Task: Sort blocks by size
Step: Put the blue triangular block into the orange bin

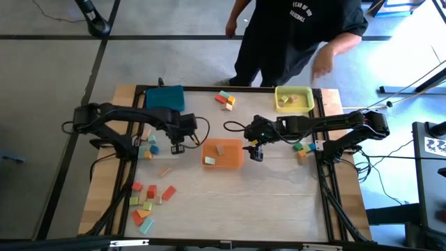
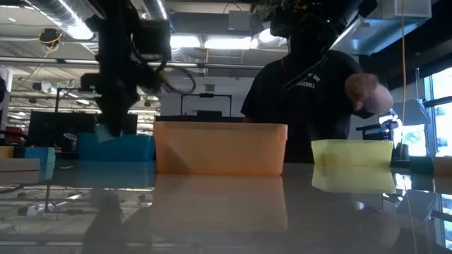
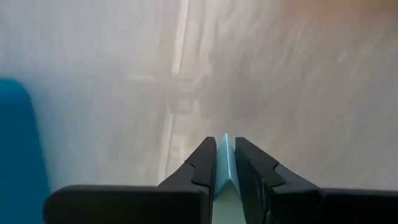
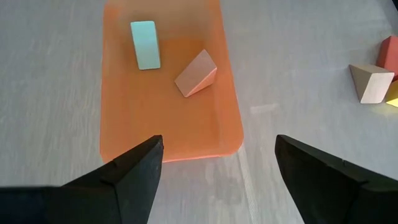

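— What did the blocks look like?

— They were small wooden pieces in red, orange, yellow, green, light blue and tan. A bunch (image 1: pixel 150 202) lay near the front left corner of the counter (image 1: pixel 272 202). A few more (image 1: pixel 225 100) sat at the back, between the blue tray (image 1: pixel 166 97) and the yellow tray (image 1: pixel 293 98). Inside the orange tray (image 4: pixel 168 134) lay a light blue block (image 4: pixel 145 44) and a tan wedge (image 4: pixel 196 73), a little apart.

— What was the left end effector doing?

— The left end effector (image 3: pixel 225 163) was squeezed tight on a thin light blue block (image 3: pixel 224 171). It hung over the counter between the blue tray and the orange tray.

— And the right one?

— The right end effector (image 4: pixel 217 162) had its fingers wide apart and held nothing. It was just beside the orange tray's right edge.

— Anyone else there?

— A person in a dark shirt (image 1: pixel 300 28) stood behind the counter, with a hand (image 1: pixel 326 59) near the yellow tray.
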You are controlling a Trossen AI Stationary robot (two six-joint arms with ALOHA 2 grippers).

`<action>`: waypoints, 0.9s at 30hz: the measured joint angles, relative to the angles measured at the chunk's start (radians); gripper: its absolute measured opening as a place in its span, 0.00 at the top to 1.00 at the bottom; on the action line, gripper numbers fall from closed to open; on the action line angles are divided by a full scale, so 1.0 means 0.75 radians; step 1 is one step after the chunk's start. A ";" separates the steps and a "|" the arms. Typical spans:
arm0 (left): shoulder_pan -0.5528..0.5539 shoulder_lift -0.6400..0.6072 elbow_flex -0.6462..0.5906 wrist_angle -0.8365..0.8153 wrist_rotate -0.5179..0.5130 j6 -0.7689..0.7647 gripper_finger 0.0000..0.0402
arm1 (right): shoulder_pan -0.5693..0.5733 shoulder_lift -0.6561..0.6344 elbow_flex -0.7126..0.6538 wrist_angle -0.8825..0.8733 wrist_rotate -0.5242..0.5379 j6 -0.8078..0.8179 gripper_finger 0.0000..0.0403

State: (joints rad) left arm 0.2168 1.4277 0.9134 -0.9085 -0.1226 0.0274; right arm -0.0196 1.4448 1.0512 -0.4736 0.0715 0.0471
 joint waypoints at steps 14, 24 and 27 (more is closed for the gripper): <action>-0.039 -0.179 0.001 0.362 0.044 -0.027 0.91 | 0.000 0.000 0.001 0.000 -0.001 0.002 0.24; -0.147 -0.162 -0.010 0.820 0.140 -0.031 0.90 | 0.001 0.000 0.001 0.001 0.000 0.001 0.24; -0.178 -0.141 -0.050 1.027 0.151 -0.053 0.89 | 0.000 0.001 0.001 0.004 0.000 -0.002 0.24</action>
State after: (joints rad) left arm 0.0832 1.3217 0.8757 -0.1381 -0.0097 -0.0125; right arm -0.0196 1.4452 1.0515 -0.4707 0.0712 0.0459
